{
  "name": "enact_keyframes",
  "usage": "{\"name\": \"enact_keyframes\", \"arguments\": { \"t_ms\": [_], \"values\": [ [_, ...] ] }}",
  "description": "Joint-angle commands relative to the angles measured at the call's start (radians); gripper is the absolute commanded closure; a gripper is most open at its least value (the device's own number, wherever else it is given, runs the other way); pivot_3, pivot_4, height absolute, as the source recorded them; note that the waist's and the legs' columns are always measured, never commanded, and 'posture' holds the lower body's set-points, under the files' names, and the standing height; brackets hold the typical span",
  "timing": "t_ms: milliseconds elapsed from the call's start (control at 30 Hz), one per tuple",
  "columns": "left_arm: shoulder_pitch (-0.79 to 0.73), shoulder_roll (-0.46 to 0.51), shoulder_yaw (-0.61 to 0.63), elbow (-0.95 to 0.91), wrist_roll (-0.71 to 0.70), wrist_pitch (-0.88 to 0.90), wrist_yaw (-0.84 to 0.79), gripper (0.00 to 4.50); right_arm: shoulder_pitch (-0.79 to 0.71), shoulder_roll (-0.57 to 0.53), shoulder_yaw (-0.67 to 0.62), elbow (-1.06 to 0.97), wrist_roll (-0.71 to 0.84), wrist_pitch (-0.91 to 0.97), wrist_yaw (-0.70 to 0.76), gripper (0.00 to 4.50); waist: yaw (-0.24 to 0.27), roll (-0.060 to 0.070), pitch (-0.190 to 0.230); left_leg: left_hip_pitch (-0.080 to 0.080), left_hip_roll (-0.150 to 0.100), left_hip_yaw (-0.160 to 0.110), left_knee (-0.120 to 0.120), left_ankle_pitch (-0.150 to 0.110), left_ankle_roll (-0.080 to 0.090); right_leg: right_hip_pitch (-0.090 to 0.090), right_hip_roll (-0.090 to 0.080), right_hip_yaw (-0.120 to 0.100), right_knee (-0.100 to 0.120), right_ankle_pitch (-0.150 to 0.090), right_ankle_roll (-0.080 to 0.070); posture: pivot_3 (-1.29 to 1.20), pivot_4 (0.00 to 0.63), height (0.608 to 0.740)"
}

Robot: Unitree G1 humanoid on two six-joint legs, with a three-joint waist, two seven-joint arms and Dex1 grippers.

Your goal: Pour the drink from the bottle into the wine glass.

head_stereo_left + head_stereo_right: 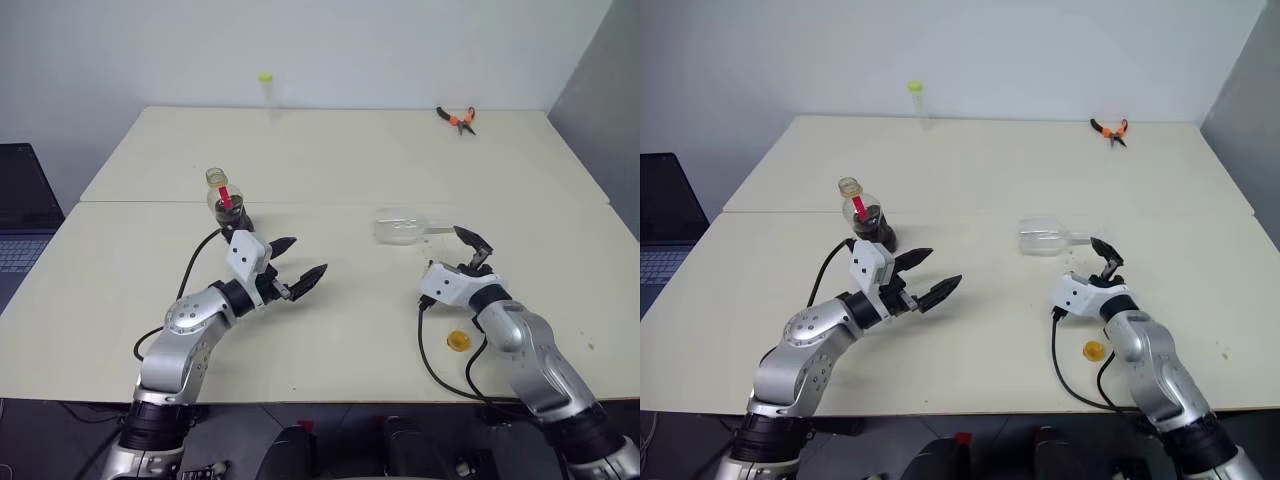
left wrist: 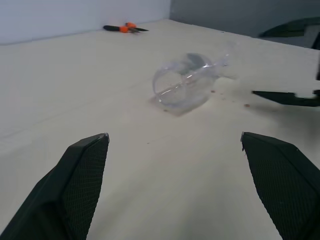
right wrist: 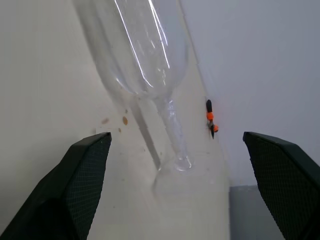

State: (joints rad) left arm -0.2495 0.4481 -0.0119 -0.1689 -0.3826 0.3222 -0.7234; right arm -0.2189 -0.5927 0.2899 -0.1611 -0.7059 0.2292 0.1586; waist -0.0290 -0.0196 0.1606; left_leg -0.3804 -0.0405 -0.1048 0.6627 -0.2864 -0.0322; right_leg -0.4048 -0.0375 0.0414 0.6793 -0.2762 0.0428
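Cream table point(image 1: 330, 330): toppled wine glass point(image 1: 402, 227) just ahead of wide-open right gripper point(image 1: 474, 252), untouched

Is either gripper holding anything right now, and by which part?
Nothing is held. The left gripper and right gripper both stand open; the clear stemmed wine glass lies on its side, ungripped.

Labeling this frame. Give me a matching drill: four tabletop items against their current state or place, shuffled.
Items:
1. wine glass
2. bottle
3. yellow cap
4. pliers

States:
A. upright, uncapped, dark drink inside
B. far right of the table
C. lying on its side
D. loose on the table beside the right arm

Pairs: 1-C, 2-A, 3-D, 4-B
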Motion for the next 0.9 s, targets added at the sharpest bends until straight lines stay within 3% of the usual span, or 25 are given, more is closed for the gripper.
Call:
{"name": "enact_keyframes", "arguments": {
  "t_ms": [33, 567, 900],
  "values": [
    [-0.028, 0.017, -0.014, -0.043, -0.022, 0.015, -0.048, 0.03, -0.047, -0.008, 0.006, 0.073, -0.067, -0.026, -0.040, 0.00, 0.000, 0.000, 0.000, 0.000, 0.000, 0.000, 0.000, 0.000, 0.000, 0.000, 0.000, 0.000, 0.000, 0.000, 0.000, 0.00, 0.150, 0.740],
    [-0.023, 0.001, -0.030, 0.032, -0.009, -0.058, -0.133, 0.03, -0.310, 0.056, 0.115, 0.530, -0.226, -0.111, -0.221, 0.00, -0.009, 0.000, 0.000, 0.001, 0.000, 0.002, 0.000, 0.000, 0.000, 0.000, 0.000, 0.002, 0.000, 0.000, 0.000, 0.00, 0.150, 0.740],
    [-0.021, -0.008, -0.026, 0.076, 0.004, -0.104, -0.141, 0.03, -0.468, 0.101, 0.146, 0.826, -0.205, -0.166, -0.307, 0.00, -0.011, 0.000, 0.000, 0.001, 0.000, 0.003, 0.000, 0.000, 0.000, 0.000, 0.000, 0.002, 0.001, 0.000, -0.001, 0.00, 0.150, 0.740]
  ]
}}
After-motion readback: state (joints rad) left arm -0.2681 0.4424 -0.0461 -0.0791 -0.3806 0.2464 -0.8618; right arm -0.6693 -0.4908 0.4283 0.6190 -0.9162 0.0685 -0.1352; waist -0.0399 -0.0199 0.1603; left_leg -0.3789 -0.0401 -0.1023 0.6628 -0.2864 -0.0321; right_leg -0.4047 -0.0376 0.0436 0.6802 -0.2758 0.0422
